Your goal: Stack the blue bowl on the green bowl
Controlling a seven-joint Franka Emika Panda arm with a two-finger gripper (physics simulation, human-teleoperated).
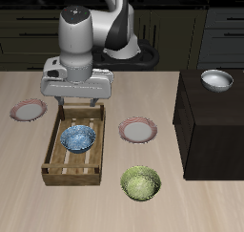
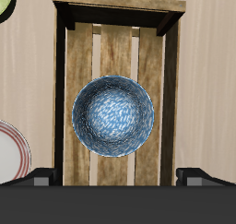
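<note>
Your hand point(image 1: 81, 106) hung open and empty above the blue bowl point(image 1: 78, 137), which sat in the wooden tray point(image 1: 54, 150). The green bowl point(image 1: 141, 182) waited on the desk point(image 1: 29, 193) nearby; grasp, lift and stacking all remained.

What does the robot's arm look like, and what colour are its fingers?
The arm is chunky and rounded, with shiny white-grey shells and black joints between them. At its end sits a wide, boxy light-grey gripper with a darker panel on its side. Two thin dark fingers stick down from it. In the wrist view their tips look blocky and dark grey. No cables are visible.
</note>
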